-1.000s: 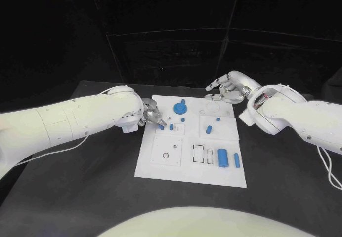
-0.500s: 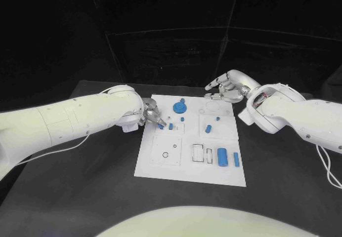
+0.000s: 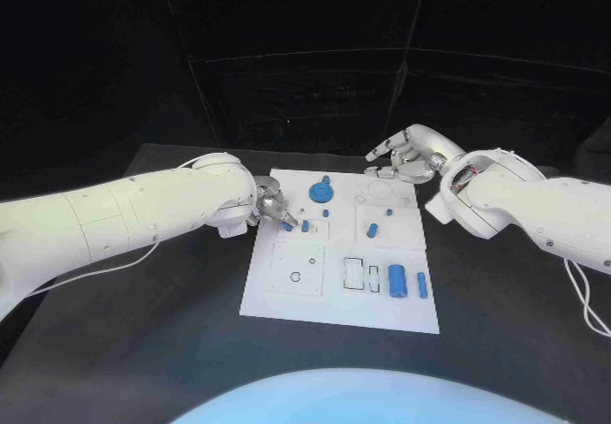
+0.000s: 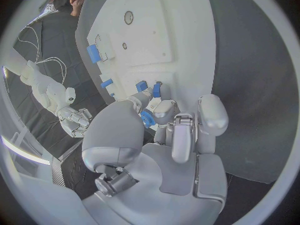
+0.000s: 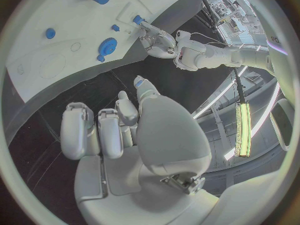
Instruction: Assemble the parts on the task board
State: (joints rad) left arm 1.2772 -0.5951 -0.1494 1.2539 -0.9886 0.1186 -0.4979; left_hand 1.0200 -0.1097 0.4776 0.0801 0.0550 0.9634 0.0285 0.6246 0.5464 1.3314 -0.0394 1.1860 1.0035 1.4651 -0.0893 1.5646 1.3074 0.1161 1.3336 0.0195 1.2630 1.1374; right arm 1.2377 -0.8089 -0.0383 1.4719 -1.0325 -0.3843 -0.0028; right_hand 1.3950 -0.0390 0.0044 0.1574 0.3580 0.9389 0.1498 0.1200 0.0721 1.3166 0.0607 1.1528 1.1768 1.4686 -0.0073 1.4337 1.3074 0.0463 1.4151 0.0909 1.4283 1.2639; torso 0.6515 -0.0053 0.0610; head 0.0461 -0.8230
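Head view: left robot hand (image 3: 271, 209) pinches a small blue part (image 4: 147, 118), apparently, at the task board (image 3: 293, 300)'s left edge for seating; right robot hand (image 3: 405, 156) hovers empty, fingers loosely curled.

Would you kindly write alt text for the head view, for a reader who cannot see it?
The left hand holds a small blue part at the left edge of the white task board on a black table. The right hand hovers with fingers apart beyond the board's far right corner, and more blue parts sit across the board.
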